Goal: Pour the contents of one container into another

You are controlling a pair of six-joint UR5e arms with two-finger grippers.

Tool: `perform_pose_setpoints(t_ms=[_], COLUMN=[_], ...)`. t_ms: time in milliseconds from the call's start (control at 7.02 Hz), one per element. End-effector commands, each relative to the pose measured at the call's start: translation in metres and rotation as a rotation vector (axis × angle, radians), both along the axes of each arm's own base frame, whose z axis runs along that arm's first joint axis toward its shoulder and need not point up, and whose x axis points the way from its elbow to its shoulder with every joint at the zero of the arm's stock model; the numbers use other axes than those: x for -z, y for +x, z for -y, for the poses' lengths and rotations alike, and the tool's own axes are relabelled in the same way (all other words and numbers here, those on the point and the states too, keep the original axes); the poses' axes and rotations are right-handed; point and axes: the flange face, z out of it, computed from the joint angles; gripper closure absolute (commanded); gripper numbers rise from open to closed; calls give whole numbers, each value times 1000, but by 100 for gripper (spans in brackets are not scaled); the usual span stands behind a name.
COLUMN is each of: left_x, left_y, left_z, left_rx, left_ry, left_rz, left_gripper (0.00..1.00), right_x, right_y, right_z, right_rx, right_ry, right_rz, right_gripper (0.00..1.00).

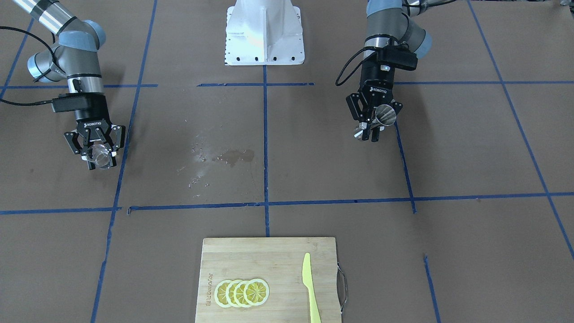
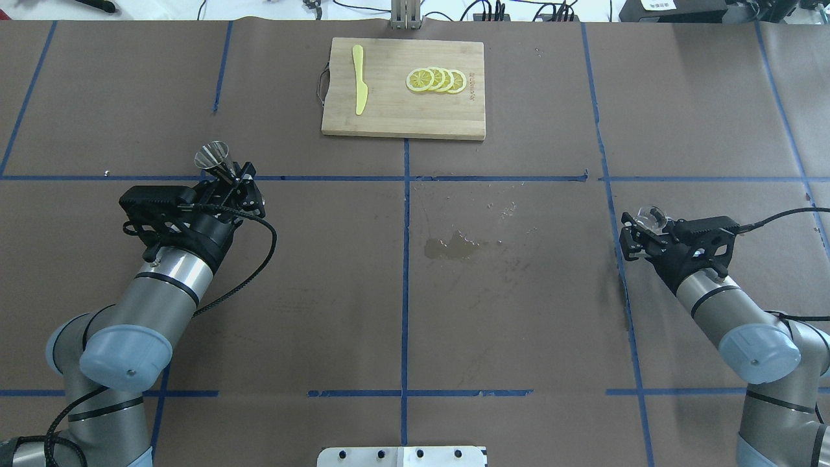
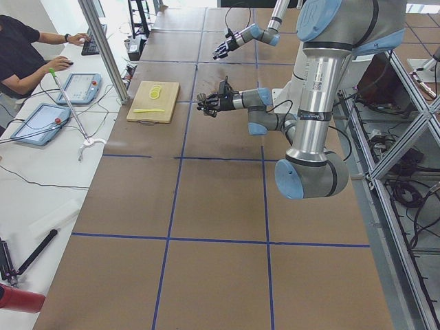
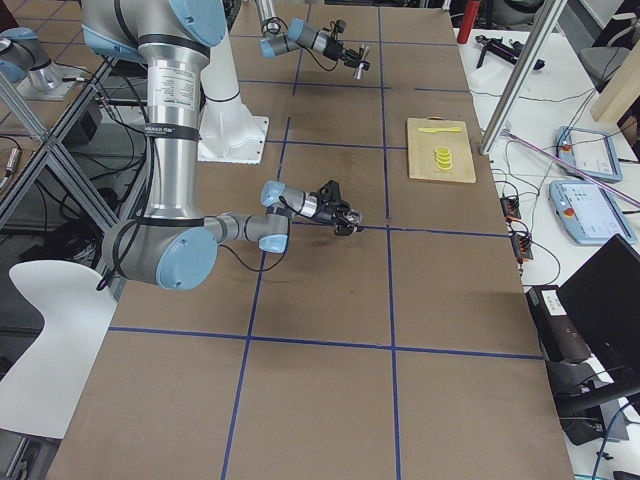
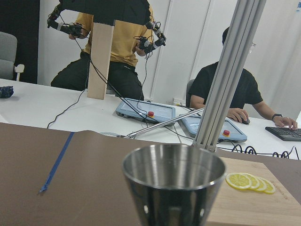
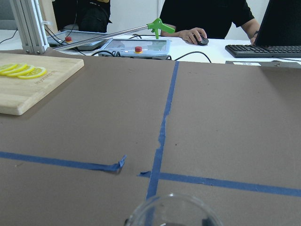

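The left end effector (image 2: 228, 175) is clenched on the waist of the steel jigger (image 2: 213, 155), whose open cone points away from the wrist. The right end effector (image 2: 643, 227) grasps the clear glass cup (image 2: 650, 216), well apart across the worktop (image 2: 519, 311). Between them lies a wet patch (image 2: 450, 246). Farther out, a bamboo cutting board (image 2: 402, 123) carries lemon slices (image 2: 436, 80) and a yellow knife (image 2: 358, 87).
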Motion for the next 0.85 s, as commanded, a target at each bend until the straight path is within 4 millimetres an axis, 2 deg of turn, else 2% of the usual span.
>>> perform_pose_setpoints(t_ms=[0,142,285,427,570,712], left_x=[27,39,39,57,65,70], left_y=[25,50,72,86,96,98], left_z=[6,12,11,12,8,6], left_rx=[-31,-38,-59,-80,-169,-220], left_ry=[60,70,80,109,130,140], left_rz=[84,97,143,170,187,182], left_gripper=[100,100,100,100,100,100], right_x=[32,53,61,90,97,116], right_y=[7,13,12,2,1,-9], right_z=[8,10,15,35,39,43], right_rx=[47,61,73,109,127,139], right_ry=[95,153,150,166,182,220], right_rz=[-69,-122,-125,-92,-103,-109], right_gripper=[100,100,100,100,100,100])
